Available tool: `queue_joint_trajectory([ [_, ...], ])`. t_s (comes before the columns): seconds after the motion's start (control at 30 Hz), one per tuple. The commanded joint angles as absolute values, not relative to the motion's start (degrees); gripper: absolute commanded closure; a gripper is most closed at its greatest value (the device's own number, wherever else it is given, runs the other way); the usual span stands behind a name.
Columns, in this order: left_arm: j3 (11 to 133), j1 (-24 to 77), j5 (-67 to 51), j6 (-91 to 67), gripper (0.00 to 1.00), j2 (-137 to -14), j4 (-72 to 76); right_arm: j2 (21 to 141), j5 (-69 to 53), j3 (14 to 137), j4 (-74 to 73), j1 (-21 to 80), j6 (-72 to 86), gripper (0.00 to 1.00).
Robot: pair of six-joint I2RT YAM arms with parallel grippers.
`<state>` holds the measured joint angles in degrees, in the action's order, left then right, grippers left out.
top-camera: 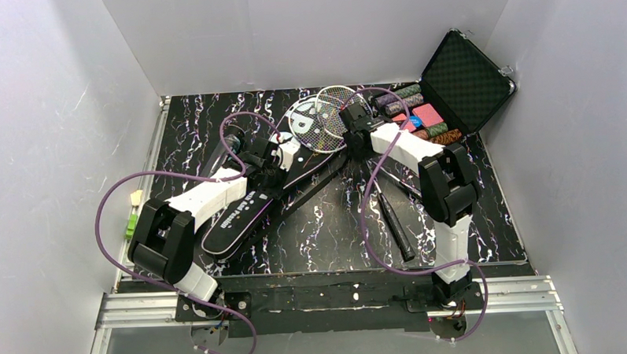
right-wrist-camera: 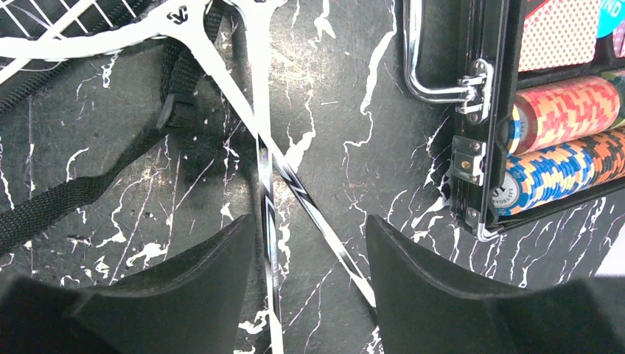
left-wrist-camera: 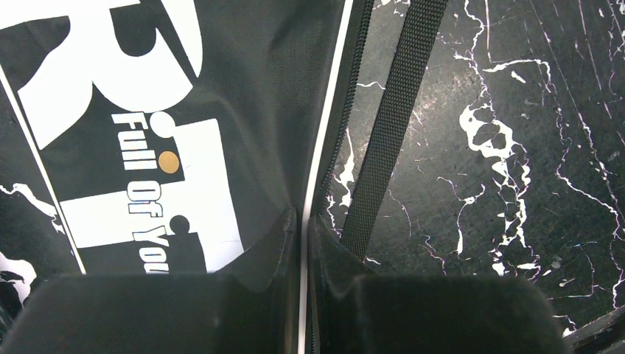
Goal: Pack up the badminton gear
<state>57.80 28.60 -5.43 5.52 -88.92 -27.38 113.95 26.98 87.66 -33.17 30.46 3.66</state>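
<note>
Straddling the two crossed racket shafts (right-wrist-camera: 267, 184), right gripper (right-wrist-camera: 311, 228) stands open just beside the chip case (right-wrist-camera: 463, 164); left gripper (left-wrist-camera: 304, 228), farther from that case, clamps the piped edge of the bag (left-wrist-camera: 258, 88).

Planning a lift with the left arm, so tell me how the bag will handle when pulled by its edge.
The bag is likely floppy: its fabric creases where the left gripper pinches its piped edge, so it should sag rather than lift flat. It looks like thin cloth, so probably light. Its loose strap may trail and snag.
</note>
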Motion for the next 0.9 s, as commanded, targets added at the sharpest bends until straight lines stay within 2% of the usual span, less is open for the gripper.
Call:
queue_joint_trajectory([
  [0.0, 58.56, 28.21, -6.07, 5.8, 1.0, -85.52, -28.35, 114.24, 25.72, 91.75, -33.73, 29.41, 1.32, 0.35],
  [0.23, 58.87, 28.04, -6.03, 6.1, 1.0, -84.93, -28.92, 117.79, 15.28, 94.3, -33.42, 27.73, 0.22, 0.36],
  [0.6, 59.45, 27.95, -5.54, 5.96, 1.0, -85.2, -29.04, 121.75, 10.75, 96.35, -34.54, 25.69, 0.17, 0.39],
  [0.7, 59.29, 27.95, -5.24, 5.93, 1.0, -85.17, -29.09, 122.72, 11.49, 96.88, -35.3, 25.34, 0.78, 0.47],
  [0.87, 59.04, 27.89, -4.17, 6.29, 1.0, -84.46, -29.22, 122.5, 11.09, 97.27, -34.66, 24.57, 2.45, 0.66],
])
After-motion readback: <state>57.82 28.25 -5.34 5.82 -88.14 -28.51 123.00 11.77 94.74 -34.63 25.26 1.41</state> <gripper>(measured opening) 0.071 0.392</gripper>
